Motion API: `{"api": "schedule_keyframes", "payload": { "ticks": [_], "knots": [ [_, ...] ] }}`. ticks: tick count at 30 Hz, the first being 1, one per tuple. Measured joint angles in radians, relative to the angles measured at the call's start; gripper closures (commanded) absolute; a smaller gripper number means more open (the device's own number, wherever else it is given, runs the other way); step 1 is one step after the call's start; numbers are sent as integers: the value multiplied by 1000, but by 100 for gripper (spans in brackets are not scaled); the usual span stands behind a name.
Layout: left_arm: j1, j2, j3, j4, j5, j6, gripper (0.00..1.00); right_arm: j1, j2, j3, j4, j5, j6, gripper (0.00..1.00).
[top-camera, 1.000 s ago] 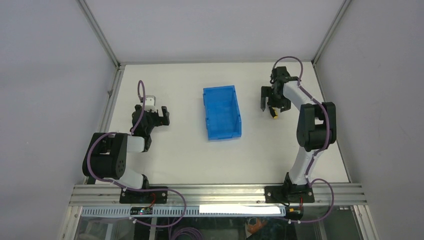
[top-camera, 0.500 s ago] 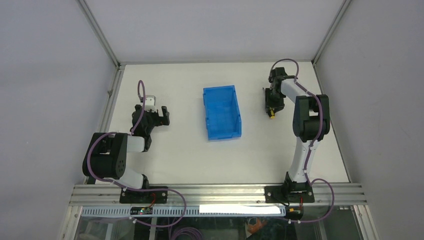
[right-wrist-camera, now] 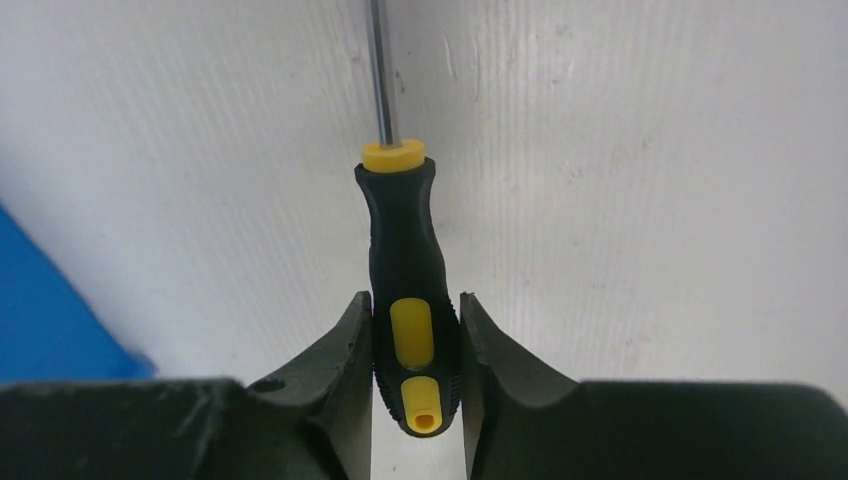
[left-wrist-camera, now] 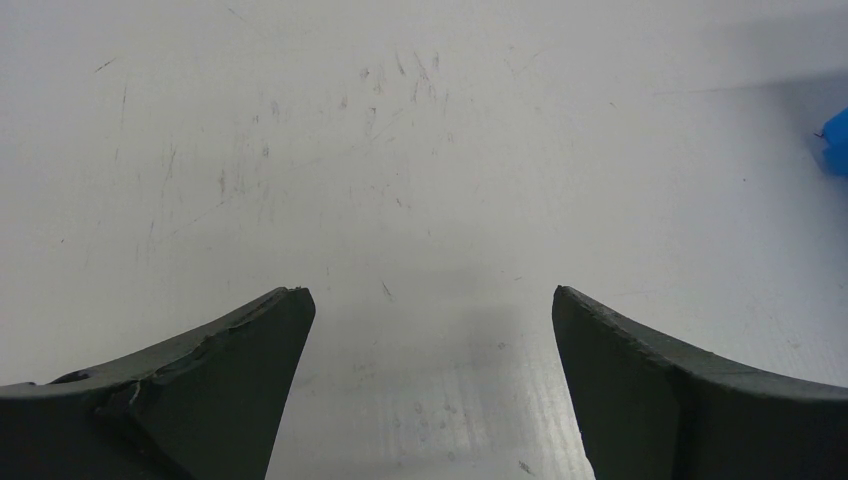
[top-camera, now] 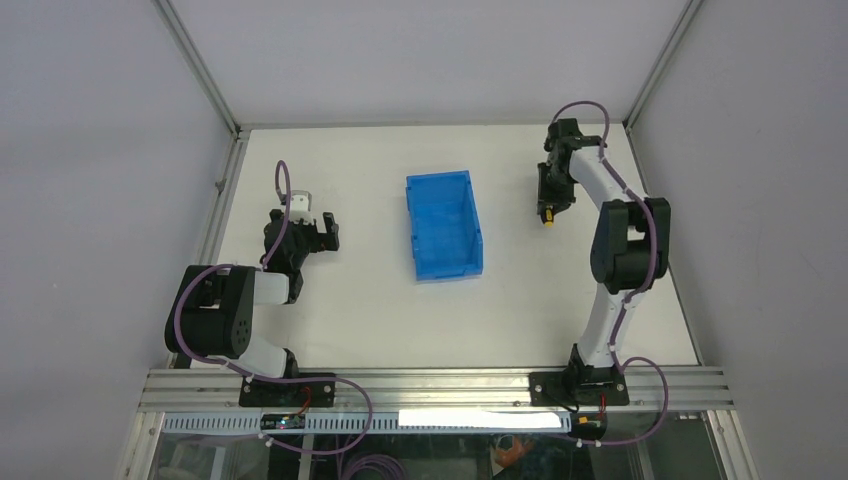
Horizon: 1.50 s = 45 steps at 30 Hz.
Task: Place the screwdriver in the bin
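Note:
The screwdriver (right-wrist-camera: 405,240) has a black-and-yellow handle and a thin metal shaft that runs out of the top of the right wrist view. My right gripper (right-wrist-camera: 415,312) is shut on the handle's rear end. In the top view that gripper (top-camera: 547,200) is at the far right of the table, with the yellow butt of the screwdriver (top-camera: 547,216) showing below it. The blue bin (top-camera: 437,180) stands open-topped at mid-table, to the left of that gripper; a corner of the bin (right-wrist-camera: 40,300) shows in the right wrist view. My left gripper (left-wrist-camera: 430,295) stands open over bare table, well left of the bin.
Metal frame rails (top-camera: 215,210) run along the table's left, back and right edges, with grey walls behind them. The aluminium base rail (top-camera: 430,385) carries both arm bases at the near edge. A sliver of the bin (left-wrist-camera: 835,140) shows at the right of the left wrist view.
My right gripper came down over the screwdriver and shut on its handle, then shifted slightly towards the back of the table. The left arm has not moved.

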Motion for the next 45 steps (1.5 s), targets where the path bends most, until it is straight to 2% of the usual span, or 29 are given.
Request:
{"api": "schedule_keyframes", "payload": {
  "ticks": [10, 16, 24, 28, 31, 36, 45],
  "knots": [
    [0, 0, 0, 0, 0, 0, 1, 72, -177, 205, -220, 98, 143, 100],
    [0, 0, 0, 0, 0, 0, 1, 253, -186, 280, -300, 154, 195, 100],
    [0, 0, 0, 0, 0, 0, 1, 500, -186, 343, -305, 147, 226, 100],
    [0, 0, 0, 0, 0, 0, 1, 558, -185, 344, -288, 146, 233, 99],
    [0, 0, 0, 0, 0, 0, 1, 595, -187, 313, -233, 142, 227, 98],
    [0, 0, 0, 0, 0, 0, 1, 643, -198, 130, -111, 103, 214, 98],
    [0, 0, 0, 0, 0, 0, 1, 665, -198, -95, 34, 40, 216, 95]
  ]
}}
